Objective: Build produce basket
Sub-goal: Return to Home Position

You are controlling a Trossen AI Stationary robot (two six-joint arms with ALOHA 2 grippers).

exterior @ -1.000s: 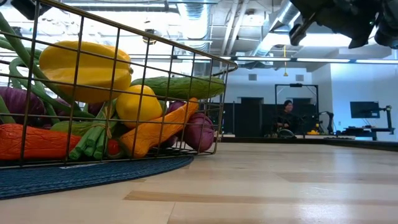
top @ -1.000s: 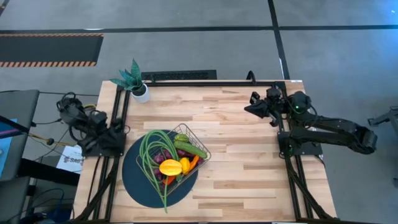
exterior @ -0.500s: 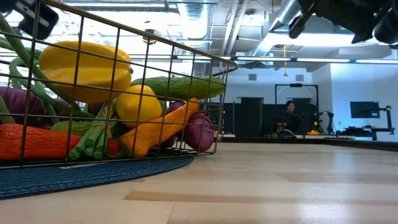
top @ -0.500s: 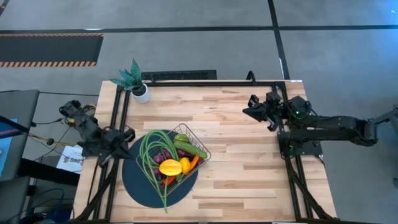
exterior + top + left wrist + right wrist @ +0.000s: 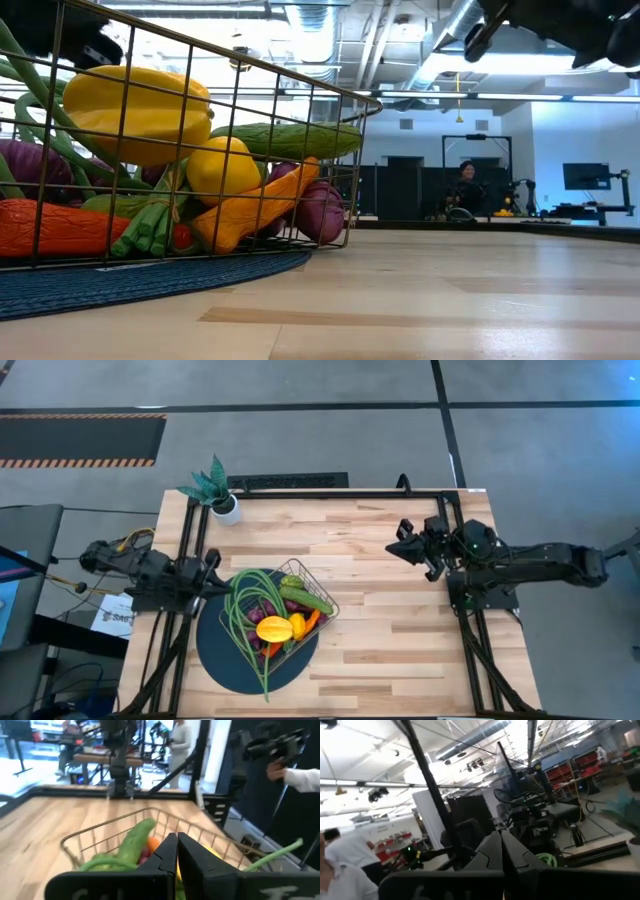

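The wire basket [image 5: 331, 603] sits on a dark round mat [image 5: 215, 652] near the table's left side and is full of produce. A yellow-orange fruit [image 5: 274, 628], a cucumber [image 5: 306, 600] and long green beans [image 5: 238, 622] lie on top, and the beans hang over the basket's near rim. In the low view the basket [image 5: 350, 170] holds a yellow pepper [image 5: 140, 110], a lemon [image 5: 222, 168] and orange pieces. My left gripper [image 5: 218, 577] is shut just left of the basket, pointing at it [image 5: 177, 851]. My right gripper [image 5: 396, 546] is shut and hovers by the table's right side, high up [image 5: 478, 35].
A small potted green plant [image 5: 215, 492] stands at the far left corner. Black frame rails [image 5: 330, 493] run along the far, left and right edges. Bare wood [image 5: 390, 640] lies between the basket and the right arm's base. People show in the room behind.
My left arm has unfolded from the table's left edge and swung its shut gripper rightward to the basket's left rim. My right gripper has drifted a little toward the near-left. The basket and produce have stayed put.
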